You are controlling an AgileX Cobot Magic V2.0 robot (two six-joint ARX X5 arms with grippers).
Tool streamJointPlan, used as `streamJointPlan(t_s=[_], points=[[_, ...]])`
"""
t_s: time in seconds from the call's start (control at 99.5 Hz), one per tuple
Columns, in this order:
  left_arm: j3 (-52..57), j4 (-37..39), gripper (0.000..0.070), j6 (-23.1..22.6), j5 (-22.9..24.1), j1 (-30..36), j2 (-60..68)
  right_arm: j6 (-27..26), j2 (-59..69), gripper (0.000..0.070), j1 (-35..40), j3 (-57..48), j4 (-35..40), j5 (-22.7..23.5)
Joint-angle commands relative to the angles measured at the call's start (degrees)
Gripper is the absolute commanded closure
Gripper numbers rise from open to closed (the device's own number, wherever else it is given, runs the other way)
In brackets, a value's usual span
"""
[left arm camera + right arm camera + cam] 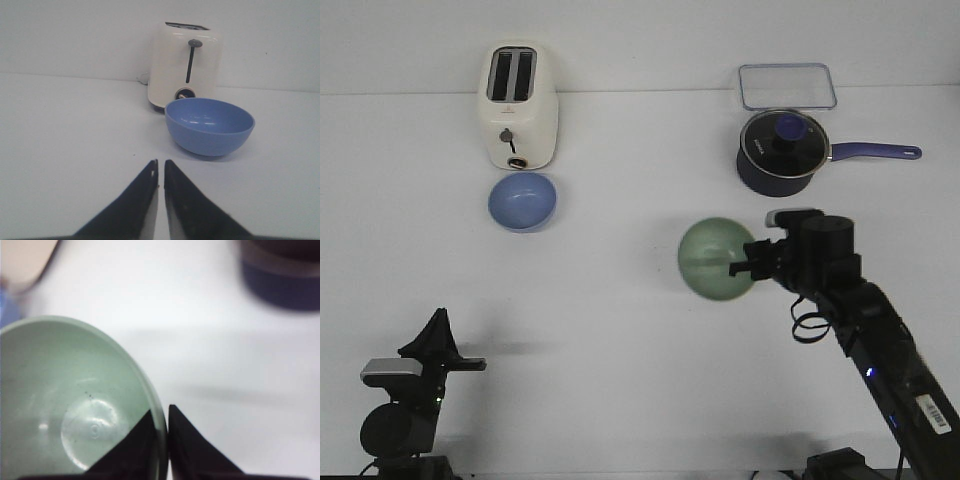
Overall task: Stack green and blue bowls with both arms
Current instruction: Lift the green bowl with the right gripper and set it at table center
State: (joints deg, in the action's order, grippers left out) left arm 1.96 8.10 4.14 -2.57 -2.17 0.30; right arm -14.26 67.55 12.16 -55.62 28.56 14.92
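My right pincer (748,262) is clamped on the rim of the empty green bowl (715,259), holding it tilted above the table's middle, while the empty blue bowl (523,201) sits just before the toaster (519,107) and my left pincer (160,172) is held up above the table, pressed together.

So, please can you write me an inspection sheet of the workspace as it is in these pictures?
Surface: white table, no spills seen.
Job's things: blue bowl upright in front of the toaster; green bowl held at its rim.
Clutter: toaster, lidded saucepan, clear container behind it.
Grippers: right gripper shut on the green bowl's rim; left gripper shut, empty, short of the blue bowl.
Cables: thin loop on the right arm.
Surroundings: plain white wall, nothing else seen.
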Motion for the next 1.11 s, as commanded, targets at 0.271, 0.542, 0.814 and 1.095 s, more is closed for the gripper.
streamJointPlan(t_s=[0.271, 0.542, 0.814, 1.095], points=[[-1.1, 0.7, 0.0685, 6.4, -0.2, 0.0, -0.1, -7.0, 0.4, 0.0700, 17.2, 10.1, -4.4, -3.1], [-1.0, 1.0, 0.0688, 18.5, -0.2, 0.0, -0.1, -6.8, 2.9, 0.0700, 21.1, 12.6, -5.3, -5.9], [-0.4, 0.7, 0.0688, 30.3, -0.3, 0.0, -0.1, -4.1, 4.8, 0.0455, 20.9, 12.5, -5.9, -5.8], [6.3, -7.0, 0.0686, 32.9, -1.2, 0.0, 2.1, -4.1, -3.1, 0.0399, 16.5, 12.5, -8.0, -5.3]])
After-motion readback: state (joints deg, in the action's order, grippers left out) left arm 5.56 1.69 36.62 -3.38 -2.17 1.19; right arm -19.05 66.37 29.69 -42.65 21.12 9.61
